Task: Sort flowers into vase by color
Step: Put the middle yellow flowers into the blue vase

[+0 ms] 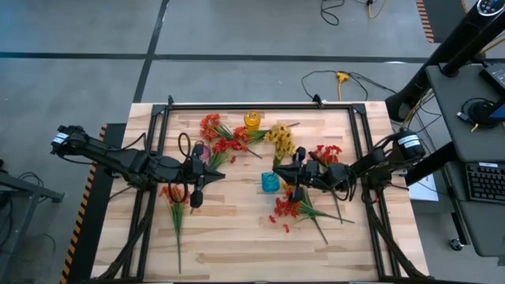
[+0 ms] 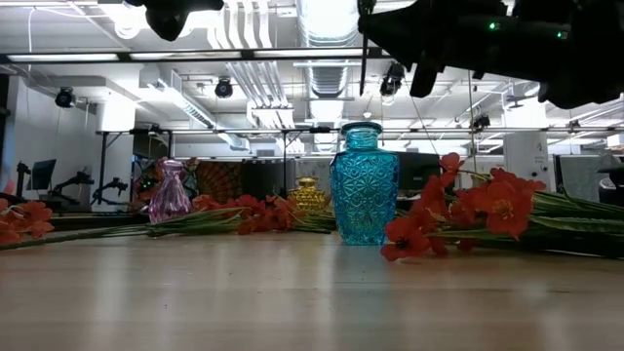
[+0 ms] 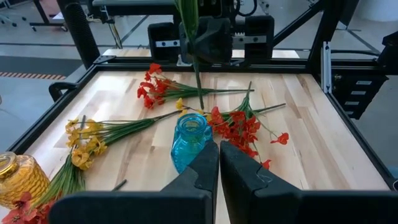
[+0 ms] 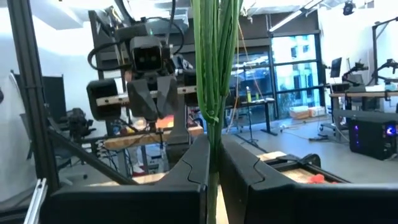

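Note:
My right gripper (image 4: 214, 165) is shut on a flower sprig (image 4: 214, 74) and holds it upright over the blue glass vase (image 1: 270, 183) at the table's middle. The sprig's blooms are yellow. My left gripper (image 3: 217, 165) is shut and empty. It hovers left of the blue vase (image 3: 189, 140) and points toward it. Red sprigs (image 1: 221, 136), yellow sprigs (image 1: 280, 140) and more red sprigs (image 1: 288, 209) lie flat on the table. A yellow vase (image 1: 252, 120) and a pink vase (image 1: 201, 150) stand farther back. My right gripper pinches the sprig's bundle of green stems (image 4: 214, 134) between its two fingers, coming level from the table's right, the fingers across the stems. The sprig is lifted clear and upright. Its thin lower stem end (image 2: 363, 83) hangs just above the blue vase's mouth (image 2: 363, 127).
Red sprigs (image 1: 325, 152) lie under the right arm, and an orange-red sprig (image 1: 175, 201) lies under the left arm. A black frame (image 1: 260, 106) runs round the tabletop. Bare wood shows along the near edge (image 1: 237, 252).

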